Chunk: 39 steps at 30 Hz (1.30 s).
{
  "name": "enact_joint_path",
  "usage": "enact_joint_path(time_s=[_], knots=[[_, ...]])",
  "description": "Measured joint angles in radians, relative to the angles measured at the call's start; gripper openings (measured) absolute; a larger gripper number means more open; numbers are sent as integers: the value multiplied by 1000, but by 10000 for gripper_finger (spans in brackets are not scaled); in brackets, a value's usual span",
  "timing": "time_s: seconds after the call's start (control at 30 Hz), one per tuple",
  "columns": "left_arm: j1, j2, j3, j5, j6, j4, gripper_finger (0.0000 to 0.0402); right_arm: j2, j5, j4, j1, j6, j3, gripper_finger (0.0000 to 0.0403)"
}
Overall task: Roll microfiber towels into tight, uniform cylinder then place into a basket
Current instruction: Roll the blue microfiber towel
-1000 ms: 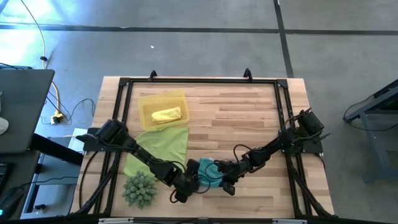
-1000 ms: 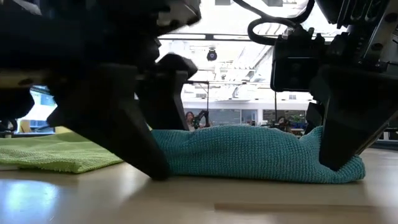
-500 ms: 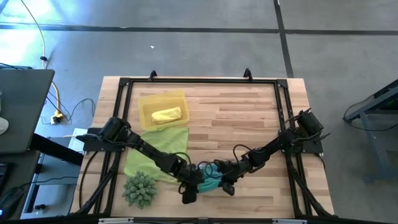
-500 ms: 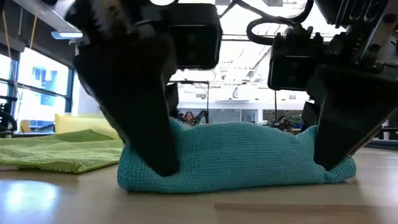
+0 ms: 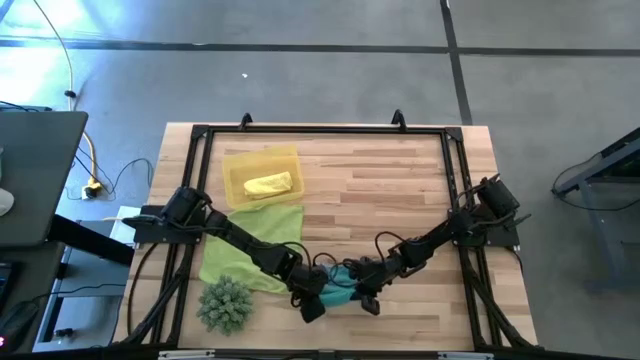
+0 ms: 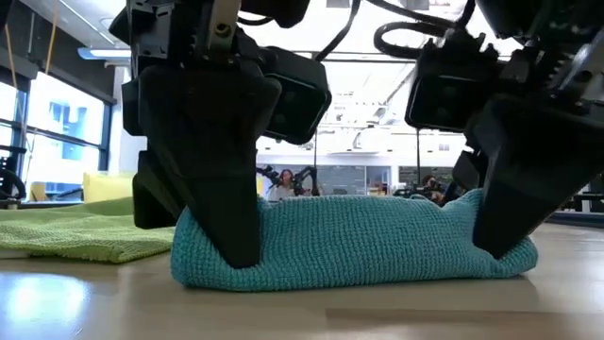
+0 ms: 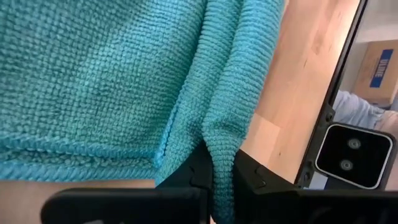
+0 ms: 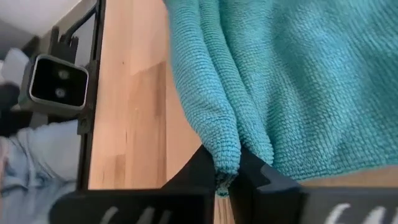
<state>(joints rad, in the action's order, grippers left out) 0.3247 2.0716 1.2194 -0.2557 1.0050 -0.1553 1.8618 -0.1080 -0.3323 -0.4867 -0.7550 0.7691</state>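
1. teal towel (image 6: pixel 354 241) lies bunched in a low roll on the counter (image 5: pixel 390 190), near its front edge
2. left tool (image 5: pixel 312 301) clenched on one end of the teal towel, a fold pinched between its fingers (image 7: pixel 249 180)
3. right tool (image 5: pixel 362 292) clenched on the other end, likewise pinching a fold
4. lime green towel (image 5: pixel 255 240) spread flat just beside the left arm, touching the basket
5. yellow towel (image 5: pixel 268 185), rolled, sits inside the basket (image 5: pixel 235 165) at the counter's back left
6. spiky green ball (image 5: pixel 226 304) at the front left corner
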Motion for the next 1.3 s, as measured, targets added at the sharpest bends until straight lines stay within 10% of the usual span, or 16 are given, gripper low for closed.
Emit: enact_joint_path(time_s=[0.47, 0.7, 1.3], knots=[[-32, 27, -4, -43, -1, 29, 10, -329, -31, 331, -40, 535, -4, 182], [-62, 29, -5, -63, -21, 37, 10, -304, 206, 190, -222, 1056, 0, 167], [-73, 32, -5, -45, 50, 52, 10, -59, 299, -30, -195, 1208, 1, 134]])
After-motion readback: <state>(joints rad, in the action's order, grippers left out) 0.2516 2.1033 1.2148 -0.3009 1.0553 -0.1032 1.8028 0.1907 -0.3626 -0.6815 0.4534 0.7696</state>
